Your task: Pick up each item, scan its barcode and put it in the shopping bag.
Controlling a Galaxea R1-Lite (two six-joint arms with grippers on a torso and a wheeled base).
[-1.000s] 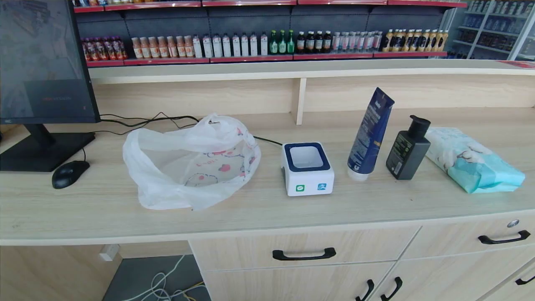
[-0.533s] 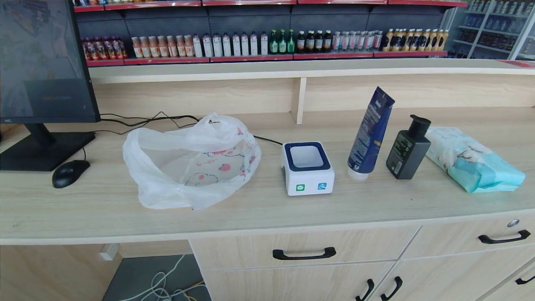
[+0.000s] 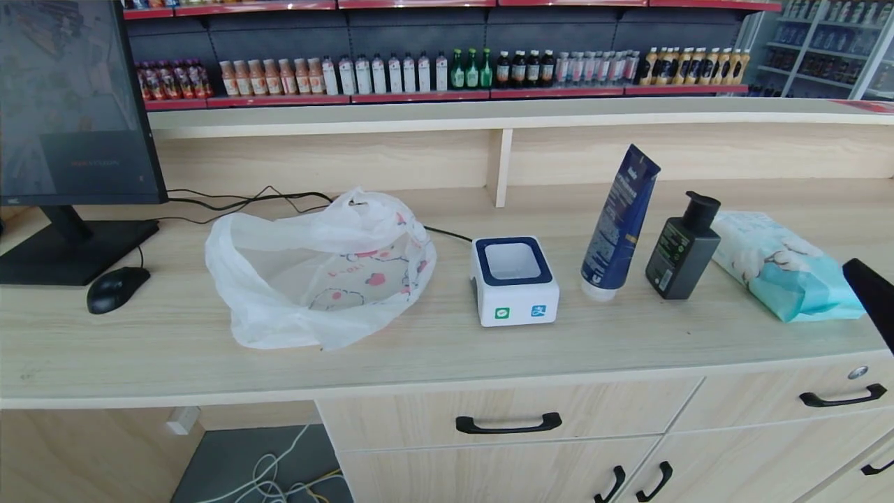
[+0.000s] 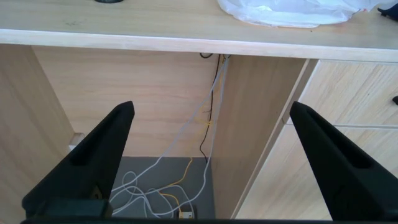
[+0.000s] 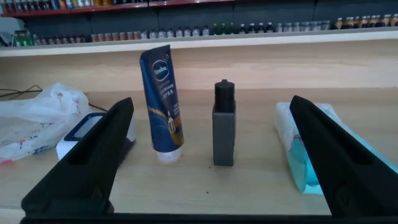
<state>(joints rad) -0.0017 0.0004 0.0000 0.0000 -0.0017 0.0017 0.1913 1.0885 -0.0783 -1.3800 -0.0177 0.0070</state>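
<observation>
On the wooden counter a white plastic shopping bag (image 3: pixel 318 269) lies open at the left, with a white barcode scanner (image 3: pixel 515 281) beside it. Right of the scanner stand a blue tube (image 3: pixel 619 220) and a black pump bottle (image 3: pixel 683 248). A teal wipes pack (image 3: pixel 786 265) lies flat at the far right. My right gripper (image 5: pixel 211 101) is open in front of the counter, facing the tube (image 5: pixel 163 102), the bottle (image 5: pixel 224 127) and the wipes (image 5: pixel 305 146). One of its fingers (image 3: pixel 873 297) shows at the head view's right edge. My left gripper (image 4: pixel 211 107) is open, low in front of the counter, below the bag (image 4: pixel 298 11).
A monitor (image 3: pixel 73 105) and a black mouse (image 3: pixel 115 290) stand at the counter's left, with cables behind the bag. Drawers with black handles (image 3: pixel 508 425) front the counter. Cables (image 4: pixel 186 162) hang in the open bay under it. A raised ledge and bottle shelves run behind.
A black finger of my right gripper has come into the head view at the right edge, near the wipes pack. The items on the counter have not moved.
</observation>
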